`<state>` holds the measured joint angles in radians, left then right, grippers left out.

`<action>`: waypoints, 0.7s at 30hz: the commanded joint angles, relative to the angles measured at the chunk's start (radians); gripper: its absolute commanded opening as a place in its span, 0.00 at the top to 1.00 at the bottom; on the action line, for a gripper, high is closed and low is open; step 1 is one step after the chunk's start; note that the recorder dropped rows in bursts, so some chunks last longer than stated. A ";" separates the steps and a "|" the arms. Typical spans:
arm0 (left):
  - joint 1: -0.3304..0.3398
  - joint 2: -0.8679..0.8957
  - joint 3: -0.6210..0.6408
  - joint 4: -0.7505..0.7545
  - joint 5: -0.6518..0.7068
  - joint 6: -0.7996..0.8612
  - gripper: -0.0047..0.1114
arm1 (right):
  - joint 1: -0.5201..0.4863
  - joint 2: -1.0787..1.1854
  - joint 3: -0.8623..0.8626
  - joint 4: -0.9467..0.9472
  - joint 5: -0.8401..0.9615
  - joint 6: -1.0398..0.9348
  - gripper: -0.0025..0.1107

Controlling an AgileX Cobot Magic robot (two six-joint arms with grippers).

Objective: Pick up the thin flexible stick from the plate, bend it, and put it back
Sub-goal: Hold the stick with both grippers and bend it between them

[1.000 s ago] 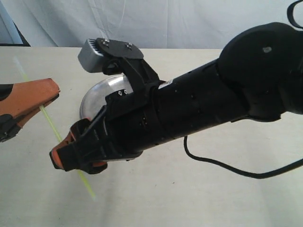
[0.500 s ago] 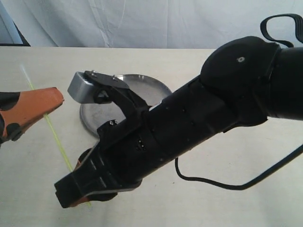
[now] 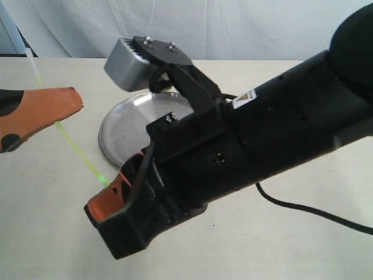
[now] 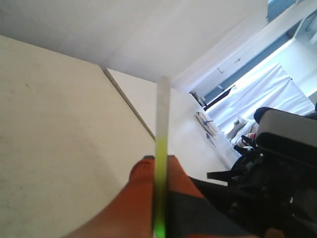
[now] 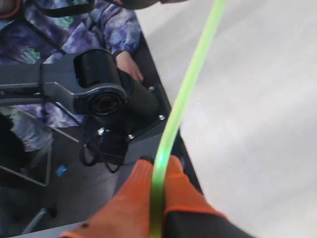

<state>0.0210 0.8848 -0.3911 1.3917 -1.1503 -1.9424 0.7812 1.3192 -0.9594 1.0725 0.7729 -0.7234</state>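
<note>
Now both pincers are clamped on the thin flexible stick (image 3: 80,153), and it hangs in the air off the plate (image 3: 125,131), stretched between them above the surface (image 3: 46,227). The left pincer (image 3: 69,111) grips it partway along, with a pale end poking out beyond the orange tips. The right pincer (image 3: 116,189) pinches the lower, brighter green end. From the right wrist view you can see the rod curving away from the fingertips (image 5: 133,198), so there is some flex in it.

The danger is the grip. A rod this thin sits in a narrow seam between the pads, and any twist as the two ends come together could roll it out sideways. If one end lets go while it is loaded, I would expect it to spring clear of the plate. Push too hard and it may kink sharply or snap. The right arm (image 3: 280,134) also covers much of the plate, so the return is hard to judge
</note>
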 commanded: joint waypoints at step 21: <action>-0.345 0.123 -0.182 0.353 0.314 -0.065 0.96 | 0.069 -0.120 -0.001 -0.301 -0.149 0.247 0.99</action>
<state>-0.3180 0.9987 -0.5740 1.6450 -0.8526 -1.9797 0.8467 1.2569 -0.9511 0.8182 0.7056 -0.5136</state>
